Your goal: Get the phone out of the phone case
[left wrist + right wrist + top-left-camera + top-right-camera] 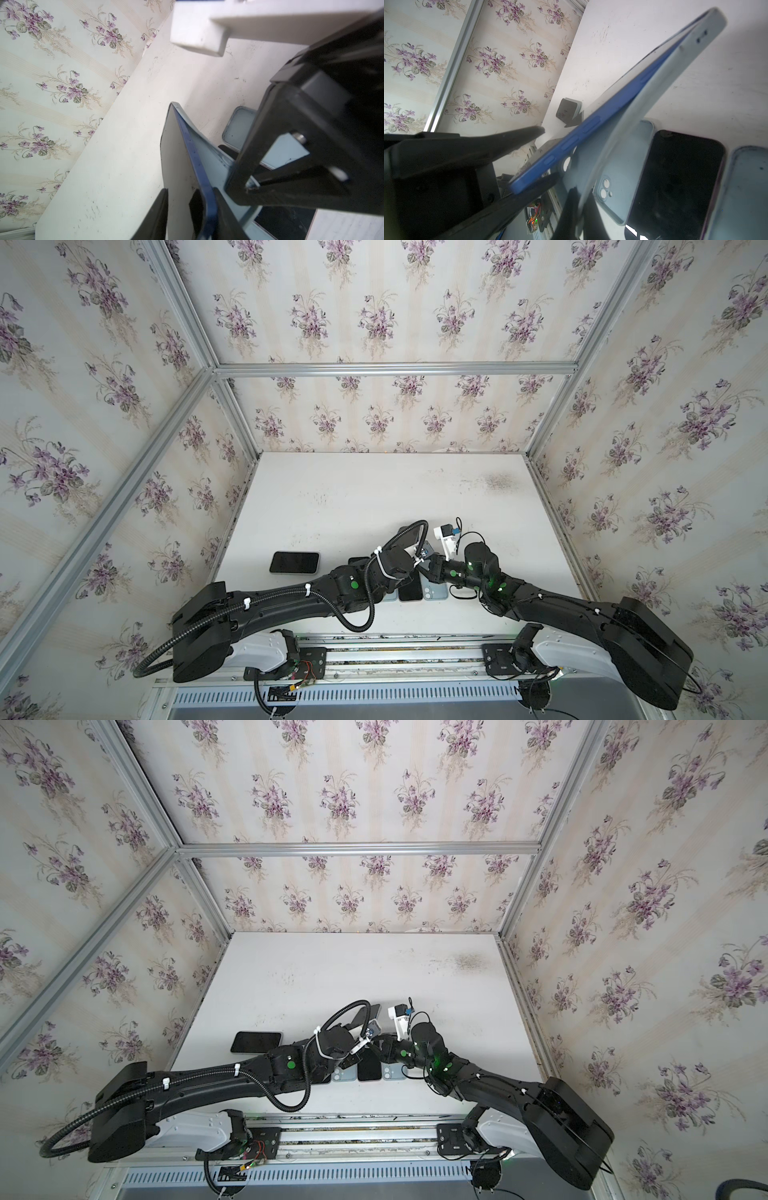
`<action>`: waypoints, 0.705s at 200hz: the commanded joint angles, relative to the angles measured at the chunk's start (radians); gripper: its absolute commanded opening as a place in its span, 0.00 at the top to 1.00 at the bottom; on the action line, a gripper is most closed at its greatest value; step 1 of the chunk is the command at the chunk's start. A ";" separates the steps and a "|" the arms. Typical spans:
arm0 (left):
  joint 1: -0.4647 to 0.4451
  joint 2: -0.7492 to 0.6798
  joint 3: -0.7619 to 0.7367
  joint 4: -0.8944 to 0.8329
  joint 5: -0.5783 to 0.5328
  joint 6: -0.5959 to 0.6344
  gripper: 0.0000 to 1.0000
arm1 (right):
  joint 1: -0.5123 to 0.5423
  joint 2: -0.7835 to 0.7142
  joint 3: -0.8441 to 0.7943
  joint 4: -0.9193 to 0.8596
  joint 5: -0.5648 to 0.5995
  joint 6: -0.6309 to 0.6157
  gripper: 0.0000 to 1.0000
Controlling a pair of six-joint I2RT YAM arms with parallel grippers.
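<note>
You are about halfway: above the desk [332,497], the phone [591,118] stands free of the phone case [654,87] at one end only. Your right hand [251,185] pinches the phone case. Your left hand [190,193] straddles the phone, but I cannot tell if it grips.

No text, brand, number or sign is readable in any view. The blue-edged slab phone [591,124] and pale blue soft phone case [691,47] are plain, showing only button and port shapes. The black-screened flat phone [294,562] on the scuffed white tabletop [374,489] has a dark screen. A small grey rounded-corner object [568,112] has a reddish smudge, maybe a label or a reflection, too blurred to read.
</note>
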 commanded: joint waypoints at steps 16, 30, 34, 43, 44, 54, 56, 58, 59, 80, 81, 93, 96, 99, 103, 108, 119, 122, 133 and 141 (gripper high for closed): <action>-0.013 0.008 0.001 0.056 0.008 0.033 0.83 | 0.001 -0.002 0.018 0.089 -0.028 -0.004 1.00; -0.013 0.000 -0.004 0.065 0.003 0.027 0.88 | 0.001 -0.003 0.022 0.080 -0.028 -0.004 1.00; -0.013 -0.003 -0.007 0.069 -0.002 0.026 0.89 | 0.001 -0.003 0.023 0.079 -0.029 -0.004 1.00; -0.015 -0.011 -0.014 0.078 -0.015 0.024 0.90 | 0.001 -0.005 0.024 0.076 -0.030 -0.003 1.00; -0.015 -0.013 -0.015 0.079 -0.015 0.024 0.91 | 0.001 -0.005 0.024 0.075 -0.030 -0.003 1.00; -0.015 -0.024 -0.023 0.087 -0.032 0.022 0.92 | 0.001 -0.005 0.027 0.074 -0.031 -0.002 1.00; -0.015 -0.026 -0.024 0.088 -0.037 0.022 0.92 | 0.001 -0.005 0.027 0.074 -0.031 -0.001 1.00; -0.016 -0.029 -0.026 0.089 -0.040 0.022 0.93 | 0.001 -0.005 0.027 0.072 -0.031 -0.001 1.00; -0.016 -0.030 -0.027 0.089 -0.043 0.021 0.93 | 0.001 -0.005 0.027 0.072 -0.031 -0.001 1.00; -0.021 -0.053 -0.046 0.106 -0.091 0.022 0.94 | 0.000 -0.003 0.030 0.066 -0.030 -0.001 1.00; -0.021 -0.054 -0.047 0.106 -0.093 0.023 0.94 | 0.000 -0.003 0.030 0.065 -0.030 -0.001 1.00; -0.025 -0.074 -0.059 0.116 -0.135 0.024 0.95 | 0.001 0.000 0.035 0.056 -0.028 -0.001 1.00; -0.025 -0.078 -0.063 0.120 -0.146 0.024 0.95 | 0.001 0.001 0.037 0.052 -0.029 -0.002 1.00; -0.025 -0.083 -0.068 0.124 -0.157 0.024 0.95 | 0.001 0.001 0.040 0.046 -0.028 -0.002 1.00; -0.025 -0.084 -0.073 0.129 -0.170 0.024 0.95 | 0.001 0.005 0.042 0.036 -0.024 -0.004 1.00; -0.025 -0.117 -0.084 0.135 -0.182 0.024 0.95 | 0.001 0.009 0.047 0.023 -0.023 -0.005 1.00; -0.025 -0.148 -0.105 0.145 -0.211 0.027 0.95 | 0.001 0.021 0.055 0.001 -0.012 -0.010 1.00; -0.026 -0.158 -0.110 0.147 -0.220 0.028 0.95 | 0.001 0.025 0.055 -0.002 -0.010 -0.010 1.00; -0.028 -0.186 -0.129 0.151 -0.257 0.029 0.95 | 0.001 0.042 0.058 -0.002 0.001 -0.010 1.00; -0.028 -0.207 -0.142 0.149 -0.278 0.029 0.94 | -0.001 0.058 0.062 0.000 0.004 -0.011 1.00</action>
